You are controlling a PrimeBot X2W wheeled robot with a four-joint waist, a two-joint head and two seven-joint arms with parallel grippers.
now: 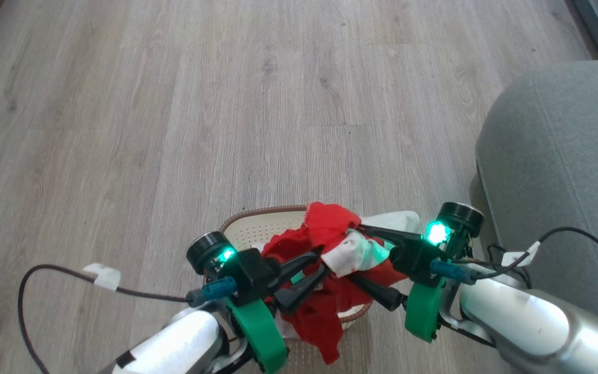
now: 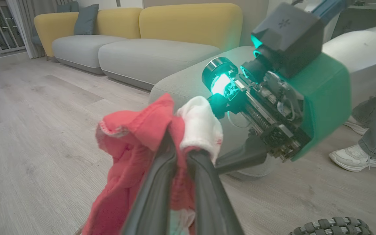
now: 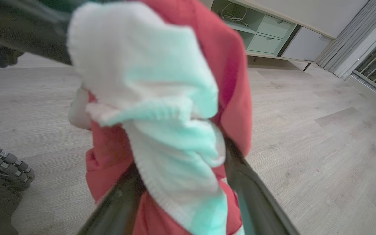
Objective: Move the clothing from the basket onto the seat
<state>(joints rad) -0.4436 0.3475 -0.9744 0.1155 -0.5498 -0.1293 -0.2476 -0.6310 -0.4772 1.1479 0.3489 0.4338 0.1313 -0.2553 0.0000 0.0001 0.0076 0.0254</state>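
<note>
Head view: basket [image 1: 257, 228] mostly hidden beneath bunched clothing [image 1: 330, 234], arms.

Silver-white forearms carry green wrist housings and black blocks with glowing teal lights. Each end effector, left end effector [image 1: 307, 275] and right end effector [image 1: 369, 262], has long dark fingers; dark cables trail behind.

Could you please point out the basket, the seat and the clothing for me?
basket [image 1: 257, 228]: head view, cream perforated inner wall under the brown rim.
seat [image 1: 563, 156]: head view, top of the grey-green cushion.
clothing [image 1: 325, 223]: head view, raised red fold above the basket.
</note>
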